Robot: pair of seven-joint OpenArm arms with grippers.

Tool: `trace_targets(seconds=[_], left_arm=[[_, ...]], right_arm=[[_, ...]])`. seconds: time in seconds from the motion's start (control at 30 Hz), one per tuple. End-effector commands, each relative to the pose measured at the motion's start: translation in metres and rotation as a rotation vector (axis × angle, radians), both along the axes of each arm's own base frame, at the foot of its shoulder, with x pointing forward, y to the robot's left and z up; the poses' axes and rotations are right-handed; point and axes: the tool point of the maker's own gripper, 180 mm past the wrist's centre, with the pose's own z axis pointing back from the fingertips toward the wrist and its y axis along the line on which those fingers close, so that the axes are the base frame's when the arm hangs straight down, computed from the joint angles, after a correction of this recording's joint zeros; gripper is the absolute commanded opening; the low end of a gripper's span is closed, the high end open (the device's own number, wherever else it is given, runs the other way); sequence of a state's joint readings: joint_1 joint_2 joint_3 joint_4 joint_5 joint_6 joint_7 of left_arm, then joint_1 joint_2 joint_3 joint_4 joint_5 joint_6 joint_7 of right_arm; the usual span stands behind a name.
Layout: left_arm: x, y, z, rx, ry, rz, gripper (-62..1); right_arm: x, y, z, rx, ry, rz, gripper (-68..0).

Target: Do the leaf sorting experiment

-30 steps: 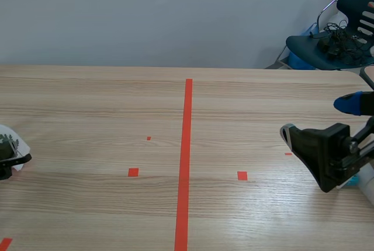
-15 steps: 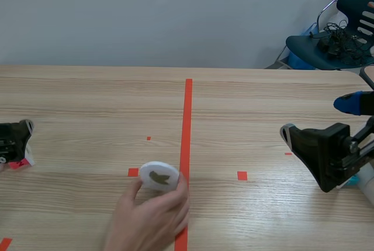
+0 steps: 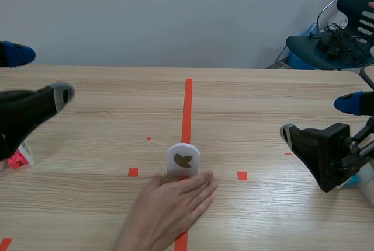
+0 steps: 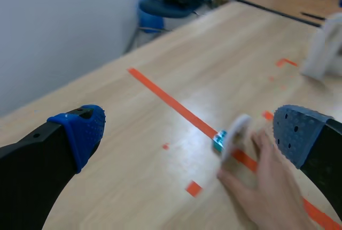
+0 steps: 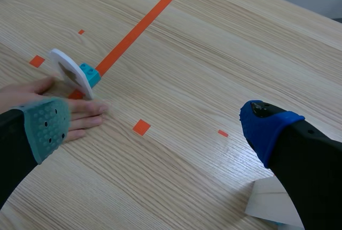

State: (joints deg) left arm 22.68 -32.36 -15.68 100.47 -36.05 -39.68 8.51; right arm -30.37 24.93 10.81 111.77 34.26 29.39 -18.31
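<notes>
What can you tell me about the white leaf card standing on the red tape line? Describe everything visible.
The white leaf card is a thin, round-topped plate, plastic by its look, with an olive-brown leaf pictured on the face toward the robot. It stands on edge on the red tape line, held by a small teal block on its back. A person's hand lies flat at its foot, fingertips by its base; contact is unclear.

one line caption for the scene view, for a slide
Person's hand by an upright white leaf card on the red line, left gripper and right gripper open.
</notes>
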Motion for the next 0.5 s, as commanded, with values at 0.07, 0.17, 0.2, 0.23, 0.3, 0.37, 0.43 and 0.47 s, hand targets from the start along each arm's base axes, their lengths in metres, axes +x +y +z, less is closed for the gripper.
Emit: trace_targets(seconds=[0.07, 0.17, 0.2, 0.23, 0.3, 0.37, 0.43, 0.47], left_arm=[[-0.011, 0.001, -0.023, -0.045, 0.082, 0.015, 1.4], [-0.015, -0.002, -0.028, -0.050, 0.102, 0.010, 1.4], [-0.015, -0.002, -0.028, -0.050, 0.101, 0.010, 1.4], [-0.014, -0.003, -0.026, -0.053, 0.096, 0.010, 1.4], [-0.013, -0.003, -0.024, -0.060, 0.086, 0.010, 1.4], [-0.013, -0.003, -0.024, -0.060, 0.085, 0.010, 1.4], [-0.013, -0.003, -0.024, -0.060, 0.085, 0.010, 1.4], [-0.013, -0.003, -0.024, -0.060, 0.085, 0.010, 1.4]], right_arm=[[0.006, -0.003, 0.010, 0.009, -0.043, -0.007, 0.4], [0.007, -0.002, 0.014, 0.019, -0.061, -0.005, 0.4], [0.008, -0.002, 0.015, 0.021, -0.064, -0.005, 0.4], [0.008, -0.002, 0.014, 0.020, -0.063, -0.005, 0.4], [0.007, -0.002, 0.014, 0.022, -0.063, -0.006, 0.4], [0.007, -0.001, 0.014, 0.027, -0.062, -0.006, 0.4], [0.006, 0.005, 0.011, 0.035, -0.053, 0.008, 0.4], [0.005, 0.009, 0.010, 0.043, -0.050, 0.018, 0.4]])
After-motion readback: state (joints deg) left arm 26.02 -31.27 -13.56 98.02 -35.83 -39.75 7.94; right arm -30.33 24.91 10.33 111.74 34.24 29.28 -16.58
